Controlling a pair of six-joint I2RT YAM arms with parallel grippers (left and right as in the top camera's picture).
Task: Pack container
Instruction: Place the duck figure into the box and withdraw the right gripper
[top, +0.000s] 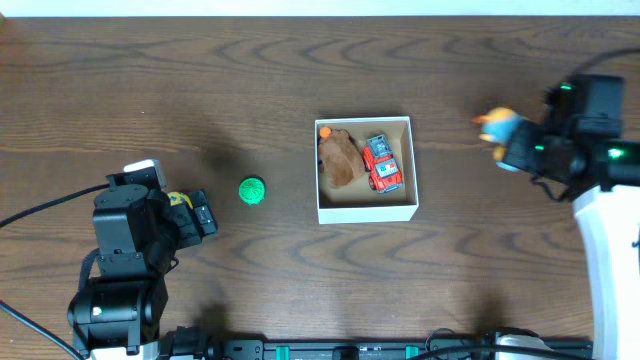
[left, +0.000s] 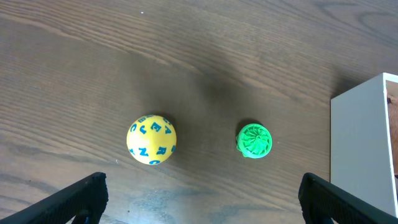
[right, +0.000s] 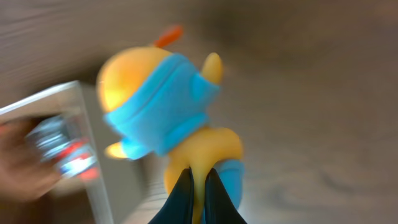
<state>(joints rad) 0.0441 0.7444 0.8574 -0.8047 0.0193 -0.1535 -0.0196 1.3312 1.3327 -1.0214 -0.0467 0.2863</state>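
While right end effector clamps plush toy | container well to its left | left end effector wide

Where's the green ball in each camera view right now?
Overhead: green ball left of centre, left of the white box.
Left wrist: right of centre, with the box wall at the right edge.
Right wrist: not in it.
Shared landmark: the white box, blurred at left in the right wrist view.
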